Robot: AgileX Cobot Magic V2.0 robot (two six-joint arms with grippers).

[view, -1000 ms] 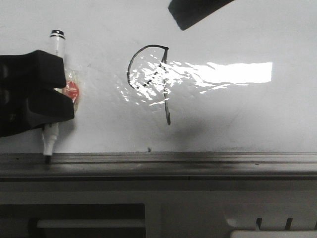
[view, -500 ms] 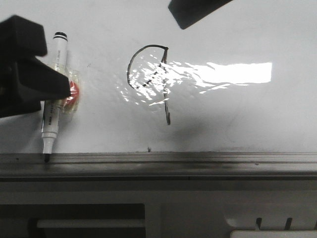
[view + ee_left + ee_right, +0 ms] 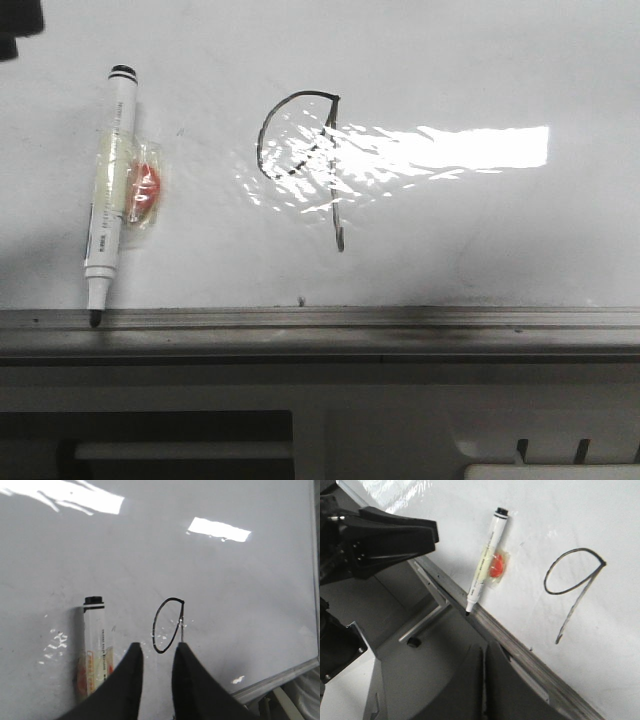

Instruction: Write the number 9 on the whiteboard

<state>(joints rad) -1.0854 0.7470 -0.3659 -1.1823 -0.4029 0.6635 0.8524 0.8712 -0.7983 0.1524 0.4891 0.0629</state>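
The number 9 (image 3: 305, 165) is complete on the whiteboard (image 3: 480, 60): a rounded loop, a straight stem and a small hook at the end, standing above the grey ledge (image 3: 400, 325). The marker (image 3: 108, 195) rests against the board with its tip on the ledge, and a small orange piece (image 3: 145, 190) sits just beside its barrel. In the left wrist view the left gripper (image 3: 156, 652) holds nothing; its fingers (image 3: 127, 680) stand with only a narrow gap between them, the marker lies just beside one finger and the loop of the 9 shows just beyond the tips. The right gripper (image 3: 484, 652) is also empty, and its fingers (image 3: 502, 680) look almost pressed together (only a thin dark line separates them); the marker and the 9 are well apart from these tips. I judge that writing is done and the step in hand is the retreat. To do it well, both arms should pull straight away from the board, so that no finger brushes the fresh ink or knocks the marker off the ledge.
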